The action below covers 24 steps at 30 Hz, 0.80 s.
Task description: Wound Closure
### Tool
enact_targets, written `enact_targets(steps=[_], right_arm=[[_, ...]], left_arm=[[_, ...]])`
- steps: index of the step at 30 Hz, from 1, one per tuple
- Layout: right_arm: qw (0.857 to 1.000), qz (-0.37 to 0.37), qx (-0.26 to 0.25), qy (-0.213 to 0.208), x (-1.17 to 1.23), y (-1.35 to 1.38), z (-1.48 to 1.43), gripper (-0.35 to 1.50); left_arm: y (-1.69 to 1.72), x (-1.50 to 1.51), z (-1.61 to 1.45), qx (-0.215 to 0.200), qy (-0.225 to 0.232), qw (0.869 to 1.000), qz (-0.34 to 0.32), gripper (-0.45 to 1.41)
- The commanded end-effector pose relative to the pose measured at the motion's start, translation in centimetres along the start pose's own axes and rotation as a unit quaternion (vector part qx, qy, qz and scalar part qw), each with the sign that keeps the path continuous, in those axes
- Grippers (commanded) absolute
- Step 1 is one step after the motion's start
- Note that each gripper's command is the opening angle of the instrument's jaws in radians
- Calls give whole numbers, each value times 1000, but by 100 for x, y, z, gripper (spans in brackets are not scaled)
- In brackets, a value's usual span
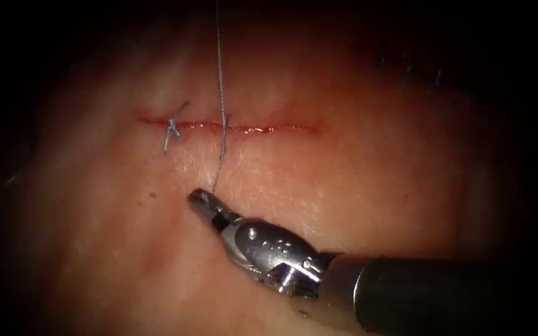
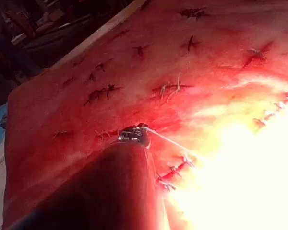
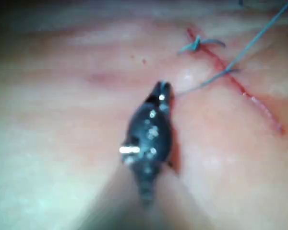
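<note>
Blue thread runs from the far edge of the tissue down across the cut and ends at the tip of your right tool, which lies on the near side of the cut, its shaft coming in from the near right corner. Its jaws look closed on the thread end; the right wrist view shows the same strand leading from the right tool to the cut. A tied stitch with short blue tails sits on the cut near its left end. Your left tool appears in the left wrist view with a pale strand at its tip; I cannot tell how its jaws stand. The needle's place I cannot tell.
</note>
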Motion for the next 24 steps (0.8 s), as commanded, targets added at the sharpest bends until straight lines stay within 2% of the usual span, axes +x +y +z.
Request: enact_targets(steps=[1,13,14,15,16,17,18,20,24], right_arm=[[1000,1,0,0,2,4,7,-35],[1000,8,8,18,23,14,-1,-32],[1000,9,10,20,25,15,-1,-10],[1000,10,13,19,28,16,-3,21],[1000,11,17,18,32,17,-5,78],[1000,11,17,18,32,17,-5,78],[1000,12,22,18,35,19,-8,101],[999,12,34,16,41,20,-14,120],[998,14,56,13,57,25,-33,130]], left_arm=[[-3,6,2,-3,6,1000,0,-45],[66,10,-41,-50,27,998,-9,-45],[70,11,-46,-52,28,998,-9,-45],[76,13,-52,-56,29,998,-10,-45],[86,14,-61,-60,32,998,-10,-45],[86,14,-61,-60,32,998,-10,-45],[92,15,-66,-62,32,997,-10,-45],[107,15,-78,-68,37,997,-9,-45],[144,11,-100,-76,41,996,-3,-45]])
